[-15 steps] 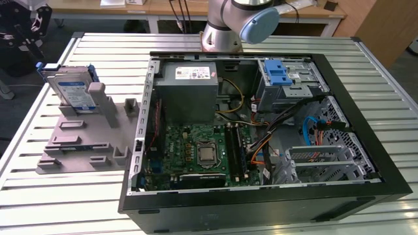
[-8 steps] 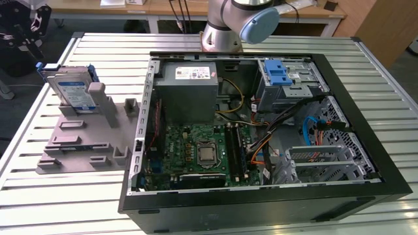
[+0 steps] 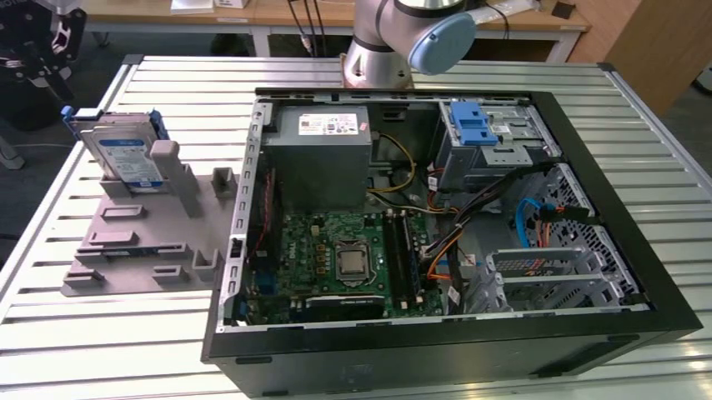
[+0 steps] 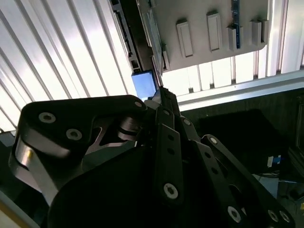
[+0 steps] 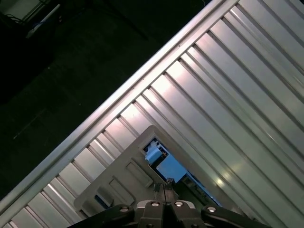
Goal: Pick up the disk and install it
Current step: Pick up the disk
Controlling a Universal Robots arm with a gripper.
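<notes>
Your disk (image 3: 120, 154) stands on edge in the far end of the grey holder (image 3: 133, 250) on the slatted table (image 3: 100, 342), at the exterior view's left of the open computer case (image 3: 445, 337), while your gripper (image 5: 164, 184) hangs clear of it, jaws pressed together and holding nothing.

The slatted metal table (image 3: 112, 333) bears the open computer case (image 3: 445, 350); beside it a grey fixture plate (image 3: 139, 232), seemingly plastic.
</notes>
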